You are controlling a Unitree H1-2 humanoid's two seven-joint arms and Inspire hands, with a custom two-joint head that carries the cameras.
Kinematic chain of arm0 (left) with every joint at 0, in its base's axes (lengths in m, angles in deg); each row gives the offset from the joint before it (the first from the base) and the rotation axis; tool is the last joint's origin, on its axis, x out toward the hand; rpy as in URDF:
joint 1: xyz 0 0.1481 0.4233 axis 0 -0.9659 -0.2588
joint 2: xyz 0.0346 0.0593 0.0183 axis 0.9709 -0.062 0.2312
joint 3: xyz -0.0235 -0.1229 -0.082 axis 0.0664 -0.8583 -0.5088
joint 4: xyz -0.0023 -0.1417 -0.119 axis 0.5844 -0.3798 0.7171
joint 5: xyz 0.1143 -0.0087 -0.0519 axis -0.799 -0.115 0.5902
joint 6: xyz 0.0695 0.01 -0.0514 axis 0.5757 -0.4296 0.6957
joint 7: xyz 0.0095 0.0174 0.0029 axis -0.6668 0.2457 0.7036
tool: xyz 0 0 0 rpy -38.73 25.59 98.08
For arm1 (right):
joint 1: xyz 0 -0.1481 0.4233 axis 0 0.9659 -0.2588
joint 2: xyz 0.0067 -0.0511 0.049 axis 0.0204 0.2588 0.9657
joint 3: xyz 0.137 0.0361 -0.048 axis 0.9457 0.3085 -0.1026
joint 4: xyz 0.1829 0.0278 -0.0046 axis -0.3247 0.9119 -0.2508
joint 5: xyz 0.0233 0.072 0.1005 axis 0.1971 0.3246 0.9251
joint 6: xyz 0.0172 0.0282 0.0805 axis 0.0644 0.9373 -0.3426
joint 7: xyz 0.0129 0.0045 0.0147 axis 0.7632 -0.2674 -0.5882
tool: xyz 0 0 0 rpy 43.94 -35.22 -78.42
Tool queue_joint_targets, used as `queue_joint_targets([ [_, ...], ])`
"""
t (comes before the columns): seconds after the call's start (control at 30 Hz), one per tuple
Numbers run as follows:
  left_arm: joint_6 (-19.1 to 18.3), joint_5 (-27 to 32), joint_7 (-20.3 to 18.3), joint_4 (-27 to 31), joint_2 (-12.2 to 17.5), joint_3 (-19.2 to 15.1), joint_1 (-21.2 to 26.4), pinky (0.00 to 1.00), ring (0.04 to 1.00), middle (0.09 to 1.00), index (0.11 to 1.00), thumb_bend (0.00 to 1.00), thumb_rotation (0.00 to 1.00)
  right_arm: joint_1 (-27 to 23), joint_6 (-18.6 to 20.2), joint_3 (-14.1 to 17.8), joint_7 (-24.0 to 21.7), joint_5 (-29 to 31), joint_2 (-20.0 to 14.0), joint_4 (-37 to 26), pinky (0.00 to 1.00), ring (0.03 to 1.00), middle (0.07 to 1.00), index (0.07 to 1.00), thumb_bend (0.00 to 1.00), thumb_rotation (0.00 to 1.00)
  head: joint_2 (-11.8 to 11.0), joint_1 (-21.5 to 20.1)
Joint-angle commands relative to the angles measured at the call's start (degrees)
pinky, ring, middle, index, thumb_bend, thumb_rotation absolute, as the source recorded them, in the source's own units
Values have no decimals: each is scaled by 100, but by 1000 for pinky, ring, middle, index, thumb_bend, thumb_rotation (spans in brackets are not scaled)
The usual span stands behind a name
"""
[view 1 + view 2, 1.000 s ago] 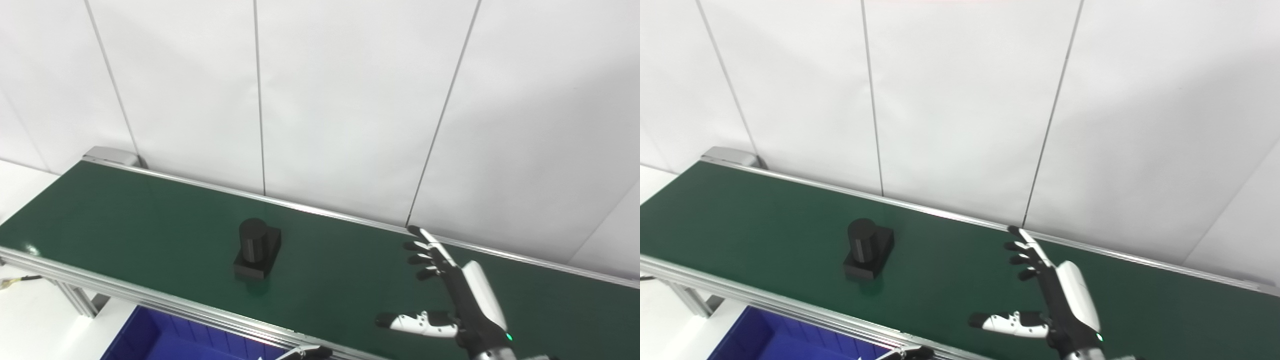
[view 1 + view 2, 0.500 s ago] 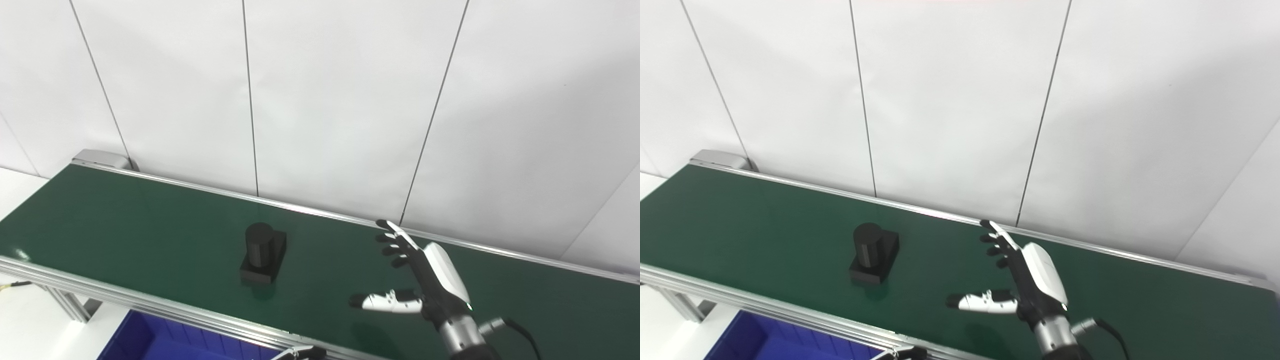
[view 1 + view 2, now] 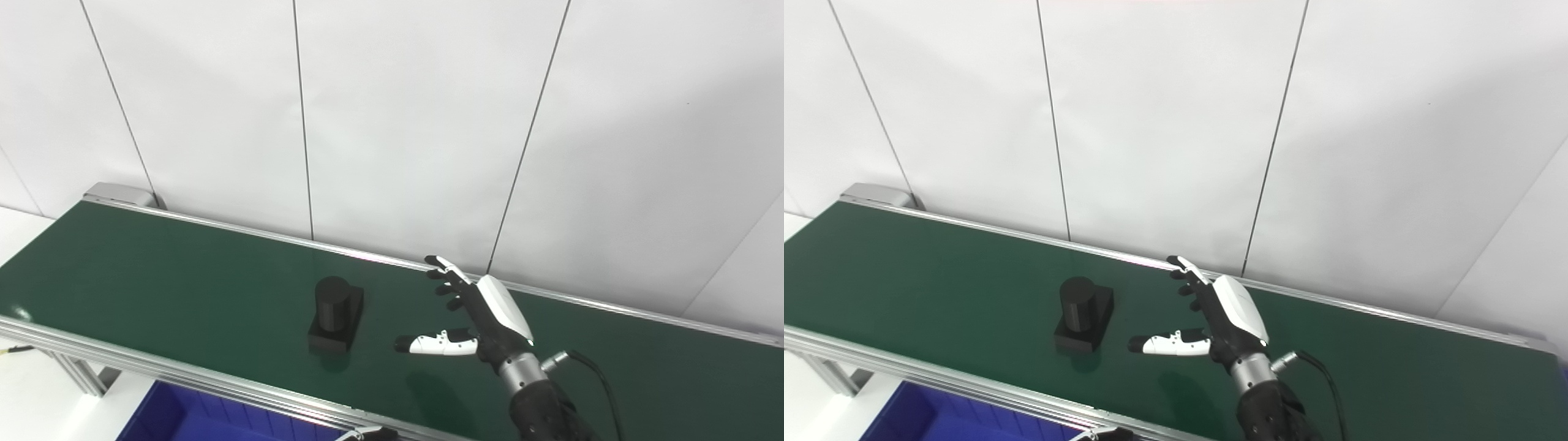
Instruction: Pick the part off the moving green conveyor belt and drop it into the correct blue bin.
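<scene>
A black part (image 3: 335, 313), a short cylinder standing on a rectangular base, rides on the green conveyor belt (image 3: 153, 275) near the middle of its width. My right hand (image 3: 474, 315) hovers over the belt just right of the part, open, fingers spread and thumb pointing toward the part, not touching it. It also shows in the right eye view (image 3: 1216, 318), with the part (image 3: 1082, 313) to its left. Only a sliver of my left hand (image 3: 370, 433) shows at the bottom edge.
A blue bin (image 3: 165, 416) sits below the belt's front rail (image 3: 184, 380) at lower left. White wall panels stand right behind the belt. A black cable (image 3: 597, 376) runs from my right wrist.
My right hand has moved left and further over the belt toward the part, staying open. The part has drifted right along the belt. The camera has shifted a little.
</scene>
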Motion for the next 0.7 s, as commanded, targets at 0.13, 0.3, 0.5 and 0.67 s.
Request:
queue_joint_targets([
  [0.13, 185, -191, 271, 55, 92, 152, 121, 604, 691, 751, 751, 995, 264, -545, -148, -88, 254, -32, 169, 327, 632, 746, 825, 913, 926, 483, 19, 9],
  [0.3, 185, -136, 274, 63, 86, 188, 124, 607, 696, 755, 749, 995, 240, -774, -115, -236, 334, -144, 196, 654, 643, 747, 826, 909, 921, 484, 38, 22],
  [0.5, 185, -119, 230, 93, 67, 189, 107, 619, 709, 766, 755, 1000, 249, -1011, -169, -377, 458, -175, 262, 1105, 660, 774, 845, 906, 935, 496, 70, 28],
  [0.67, 185, -174, 259, 89, 44, 193, 89, 637, 719, 767, 756, 998, 238, -1149, -217, -528, 564, -249, 303, 1417, 636, 756, 826, 900, 937, 516, 90, 30],
])
